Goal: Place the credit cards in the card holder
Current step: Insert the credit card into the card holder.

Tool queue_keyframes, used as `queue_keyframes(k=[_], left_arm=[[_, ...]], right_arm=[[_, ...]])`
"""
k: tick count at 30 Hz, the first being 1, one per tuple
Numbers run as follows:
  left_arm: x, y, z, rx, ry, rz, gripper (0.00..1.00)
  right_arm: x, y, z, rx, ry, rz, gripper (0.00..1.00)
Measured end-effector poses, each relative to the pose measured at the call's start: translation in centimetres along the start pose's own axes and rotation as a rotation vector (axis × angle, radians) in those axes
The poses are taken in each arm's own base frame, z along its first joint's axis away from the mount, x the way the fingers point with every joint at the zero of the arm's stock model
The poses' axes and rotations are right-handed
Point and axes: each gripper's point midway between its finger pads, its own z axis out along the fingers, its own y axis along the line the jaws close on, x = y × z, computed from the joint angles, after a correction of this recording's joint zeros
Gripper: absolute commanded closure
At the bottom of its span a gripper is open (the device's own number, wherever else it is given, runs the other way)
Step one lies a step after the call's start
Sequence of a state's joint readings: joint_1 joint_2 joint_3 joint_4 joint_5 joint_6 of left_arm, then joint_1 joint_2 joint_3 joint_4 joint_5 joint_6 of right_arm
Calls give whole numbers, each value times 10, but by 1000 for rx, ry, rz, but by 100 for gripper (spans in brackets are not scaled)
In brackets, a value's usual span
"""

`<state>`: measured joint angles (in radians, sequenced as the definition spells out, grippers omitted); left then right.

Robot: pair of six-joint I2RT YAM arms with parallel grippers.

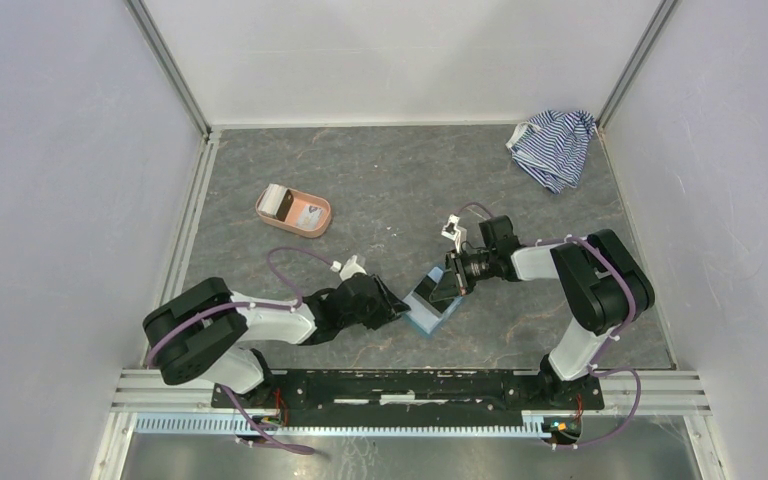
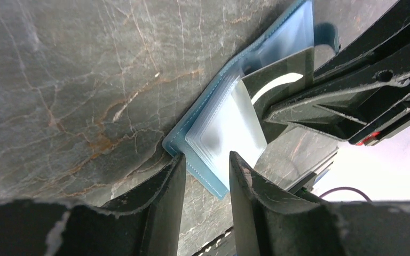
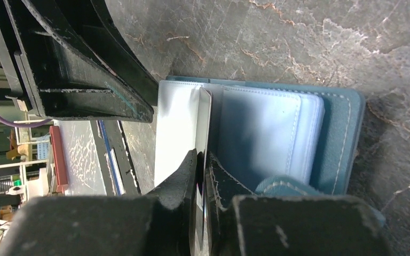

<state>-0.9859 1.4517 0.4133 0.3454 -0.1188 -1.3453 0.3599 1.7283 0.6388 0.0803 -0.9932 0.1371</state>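
Inserting step | right gripper [image 3: 202, 158] clamped on dark credit card [image 3: 205, 117], edge-on over the open card holder [image 3: 343, 133] ahead | left gripper [image 2: 205, 161] jaws apart, straddling its near edge | next move likely calls for steadying the card holder and sliding the credit card in.

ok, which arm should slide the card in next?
Right. The right gripper pinches a dark card on edge at the open card holder; the left gripper holds no card, jaws apart at the holder's corner.

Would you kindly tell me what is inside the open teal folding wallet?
Inside the teal folding wallet are pale clear plastic sleeves. A dark thin card stands on edge among them, pinched by the right gripper. Whether the sleeves already hold cards is hidden.
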Motion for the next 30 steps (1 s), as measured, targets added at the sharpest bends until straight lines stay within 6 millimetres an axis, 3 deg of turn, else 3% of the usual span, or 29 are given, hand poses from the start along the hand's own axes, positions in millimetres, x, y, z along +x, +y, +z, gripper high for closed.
queue_keyframes(k=[7,20,30], left_arm=[[-12,0,4,-8,-25,-3,57],[-17,-4,9,-10,-31,79,56],[-22,-11,1,23,-41,187,40]], right_arm=[[1,-2,0,7,-10,13,84],[2,-1,-1,4,-19,64,89],[2,0,0,2,-21,67,88]])
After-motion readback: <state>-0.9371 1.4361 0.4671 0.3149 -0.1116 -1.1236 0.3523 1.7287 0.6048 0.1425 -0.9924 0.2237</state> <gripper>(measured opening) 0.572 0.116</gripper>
